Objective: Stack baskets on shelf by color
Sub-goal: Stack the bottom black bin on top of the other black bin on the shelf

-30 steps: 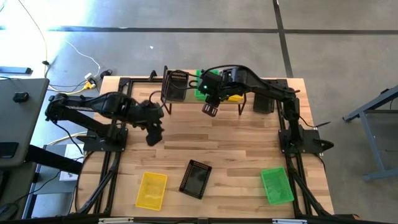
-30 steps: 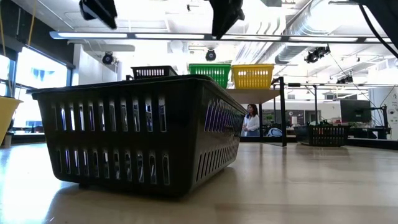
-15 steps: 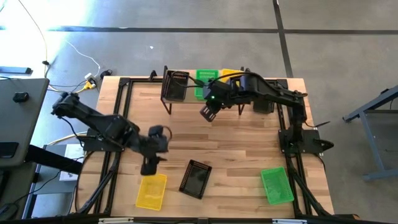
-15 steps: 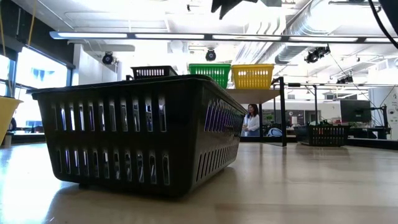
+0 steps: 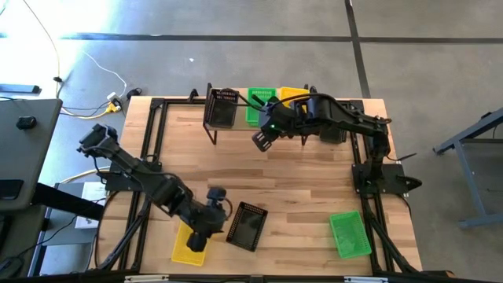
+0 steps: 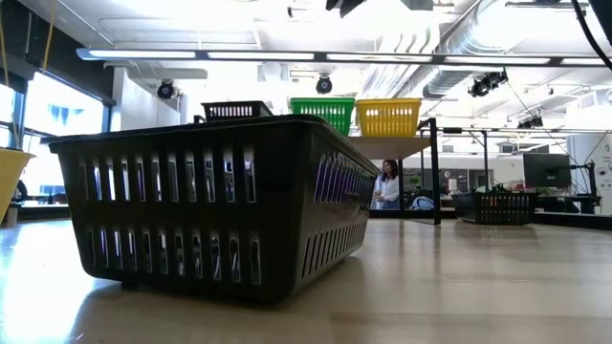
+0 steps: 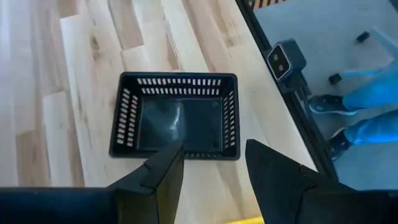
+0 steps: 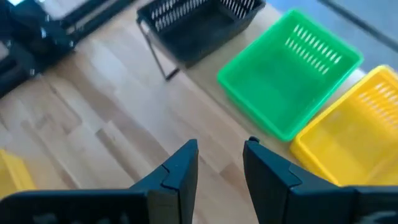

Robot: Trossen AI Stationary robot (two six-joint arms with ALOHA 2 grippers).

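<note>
high view straight down on table (image 5: 306, 177); low view level, close behind black basket (image 6: 220, 201), also in left wrist view

— How's the light?
— Bright and even; ceiling strip lights (image 6: 239, 54) glare white in the low view, and daylight washes the floor (image 5: 141, 31) pale blue overhead.
— Sharpness?
— The near black basket (image 6: 215, 201) is soft, and the right wrist view is blurred throughout.

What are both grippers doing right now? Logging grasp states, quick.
Left gripper: jaws open, empty, up beside the black basket.
Right gripper: jaws open, empty, by the shelf.
</note>
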